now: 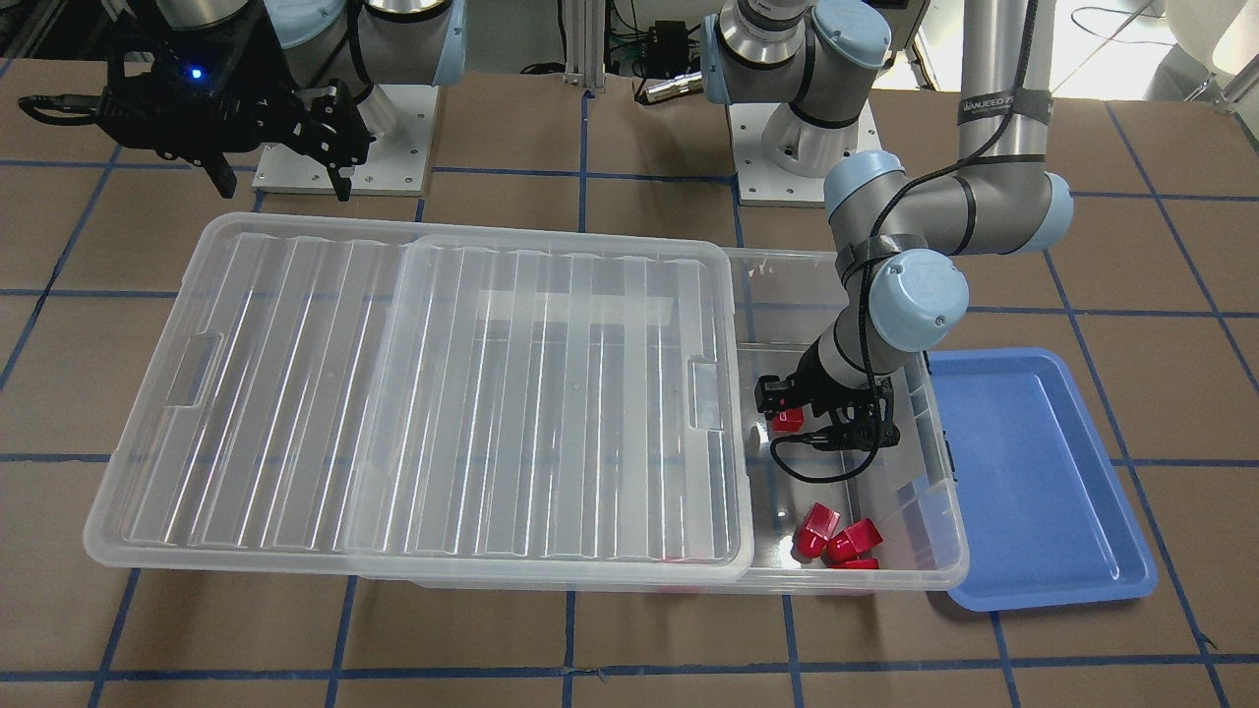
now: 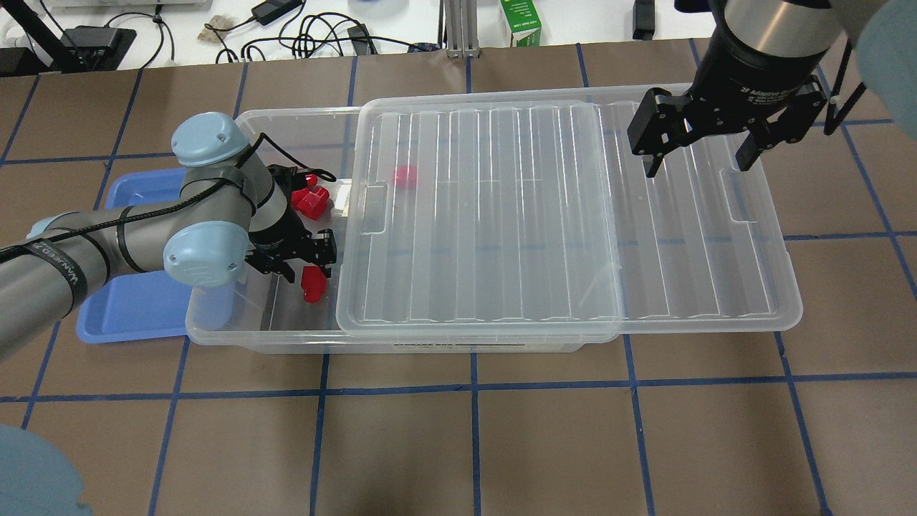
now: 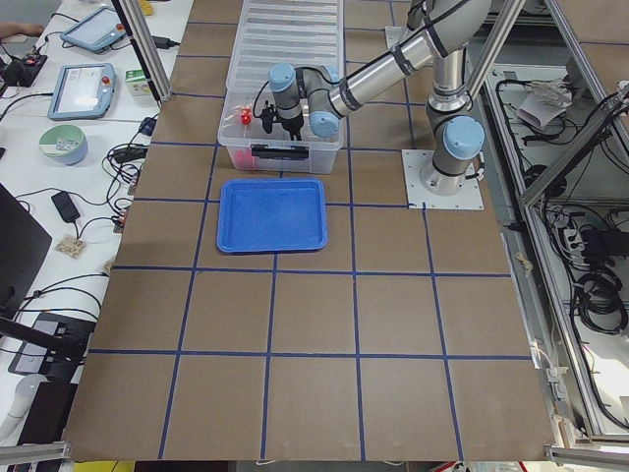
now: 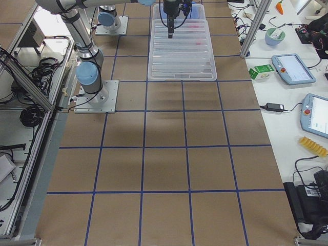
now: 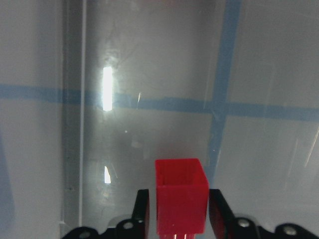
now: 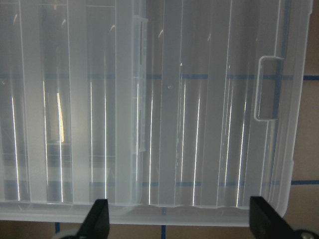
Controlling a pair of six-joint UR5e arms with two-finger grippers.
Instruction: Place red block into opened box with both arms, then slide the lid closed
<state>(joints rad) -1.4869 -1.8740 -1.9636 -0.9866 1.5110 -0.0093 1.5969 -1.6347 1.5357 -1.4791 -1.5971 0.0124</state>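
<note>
Inside the worktop's (image 2: pixel 501 430) box (image 2: pixel 215 335), left pincer (image 2: pixel 304 266) is opening, having let go of the red block (image 2: pixel 313 285); right pincer (image 2: pixel 698 158) is hovering open, empty, above the lid (image 2: pixel 537 215).

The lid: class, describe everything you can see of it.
The lid is a sheet of translucent plastic with long parallel ribs and a recessed tab at each short edge. It lies flat on the box, slid towards the robot's right, overhanging that end and leaving the left end uncovered. The right end effector hangs open above it.
</note>
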